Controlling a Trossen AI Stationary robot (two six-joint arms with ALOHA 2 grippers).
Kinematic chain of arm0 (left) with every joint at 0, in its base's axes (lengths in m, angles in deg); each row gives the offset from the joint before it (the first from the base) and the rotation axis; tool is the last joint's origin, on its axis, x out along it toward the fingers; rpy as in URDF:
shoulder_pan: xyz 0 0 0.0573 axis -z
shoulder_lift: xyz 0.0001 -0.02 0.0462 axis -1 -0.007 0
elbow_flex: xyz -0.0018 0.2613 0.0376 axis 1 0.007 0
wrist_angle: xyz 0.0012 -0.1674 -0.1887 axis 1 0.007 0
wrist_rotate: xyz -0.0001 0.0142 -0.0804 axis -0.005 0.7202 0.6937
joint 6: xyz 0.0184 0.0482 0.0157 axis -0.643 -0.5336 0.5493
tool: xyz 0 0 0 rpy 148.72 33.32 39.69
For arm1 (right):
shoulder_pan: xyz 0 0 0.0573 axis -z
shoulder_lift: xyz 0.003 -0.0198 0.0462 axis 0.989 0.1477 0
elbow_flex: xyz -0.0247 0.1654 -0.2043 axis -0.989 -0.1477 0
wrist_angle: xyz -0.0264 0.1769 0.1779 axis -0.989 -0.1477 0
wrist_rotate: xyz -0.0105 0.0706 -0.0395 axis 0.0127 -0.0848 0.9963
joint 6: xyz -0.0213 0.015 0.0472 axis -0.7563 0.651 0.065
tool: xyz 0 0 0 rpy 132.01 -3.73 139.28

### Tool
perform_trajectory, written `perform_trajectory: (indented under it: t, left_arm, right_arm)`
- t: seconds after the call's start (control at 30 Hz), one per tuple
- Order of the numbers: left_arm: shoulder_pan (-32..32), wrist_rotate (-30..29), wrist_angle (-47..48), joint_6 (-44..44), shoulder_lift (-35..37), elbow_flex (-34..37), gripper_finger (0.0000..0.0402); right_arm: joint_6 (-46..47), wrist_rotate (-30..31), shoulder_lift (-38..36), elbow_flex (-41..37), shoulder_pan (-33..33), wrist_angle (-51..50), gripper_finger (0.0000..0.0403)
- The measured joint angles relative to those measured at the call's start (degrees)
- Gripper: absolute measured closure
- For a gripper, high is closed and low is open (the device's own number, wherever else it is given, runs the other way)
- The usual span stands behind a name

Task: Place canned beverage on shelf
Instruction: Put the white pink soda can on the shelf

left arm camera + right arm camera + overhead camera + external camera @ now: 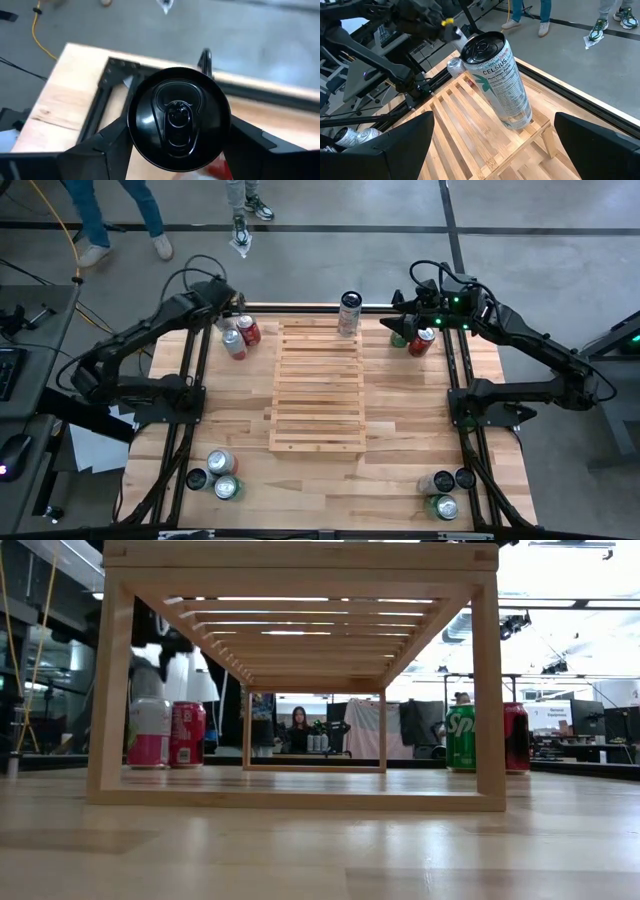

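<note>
A can with a black top (179, 117) sits between the fingers of my left gripper (230, 307) at the table's far left corner. A pink can (233, 343) and a red can (249, 330) stand on the table just beside it. The pale slatted shelf (317, 395) lies in the table's middle. On its far end a white Celsius can (500, 80) stands upright on its base. My right gripper (402, 313) hovers open at the far right, level with that can and apart from it. My left gripper has the black-topped can pinched between its two fingers (107, 145), one on each side of the can's wall just under the top rim (131, 127). The fingers come slanting down from the table's near left. The can's base is off the table.
A green can (399, 337) and a red can (421, 341) stand on the table below my right gripper. More cans are grouped at the near left (215, 475) and near right (440, 492). Black frame rails (190, 410) run along both sides. People's legs show beyond the far edge.
</note>
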Motion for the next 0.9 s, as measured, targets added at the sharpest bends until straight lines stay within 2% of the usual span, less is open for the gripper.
perform_trajectory:
  t: [0.2,0.3,0.4,0.57,0.7,0.9]
  left_arm:
    - [-0.89,1.16,-2.15,-0.09,8.13,0.00,0.0167]
    - [-0.87,5.12,-6.33,-1.73,12.50,-0.27,0.0167]
    - [-0.68,9.22,-8.85,-4.96,15.83,-3.29,0.0167]
    - [0.90,16.02,-12.62,-16.16,18.67,-12.24,0.0167]
    - [2.97,30.04,-14.48,-27.12,19.07,-20.02,0.0167]
    - [7.06,59.46,-14.31,-36.07,19.03,-27.85,0.0167]
  right_arm:
    - [-0.01,0.00,0.00,0.00,0.00,0.00,0.0004]
    - [-0.01,0.00,0.02,0.00,0.00,0.00,0.0004]
    - [0.01,0.00,0.00,0.00,0.00,0.00,0.0004]
    - [0.00,0.00,0.02,0.00,0.00,0.00,0.0004]
    - [-0.01,0.00,0.02,0.00,0.00,0.00,0.0004]
    - [-0.01,0.00,0.02,0.00,0.00,0.00,0.0004]
